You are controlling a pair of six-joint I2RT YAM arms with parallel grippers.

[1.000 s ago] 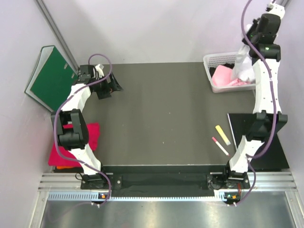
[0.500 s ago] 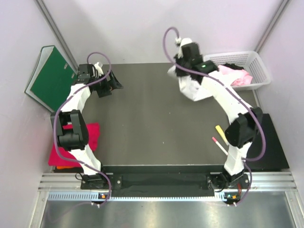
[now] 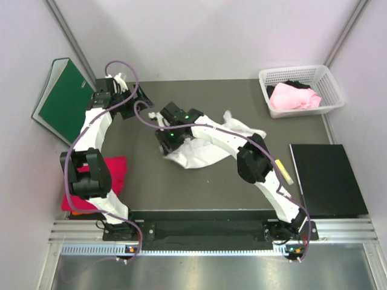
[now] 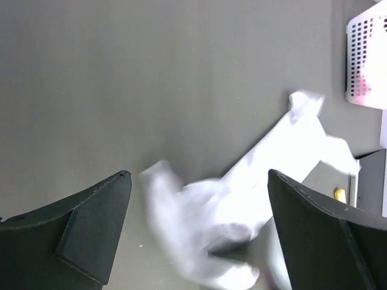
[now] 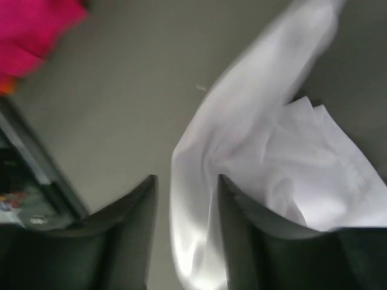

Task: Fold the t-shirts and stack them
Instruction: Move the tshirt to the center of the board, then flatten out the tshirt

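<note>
White t-shirt heaped on tabletop, right arm crossing it; basket with pink shirt right of it. Right fingers slightly parted around cloth, left fingers wide. Earlier it hung by basket.

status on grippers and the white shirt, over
Left gripper open, empty. Right gripper over large white cloth t-shirt, cloth between jaws, grip unclear. Shirt crumpled, unfolded.

dark grey matte worktop, pale lilac walls on three sides, slim metal posts in the far corners. aluminium rail along the near edge, brushed metal sheet below. soft, even light.
</note>
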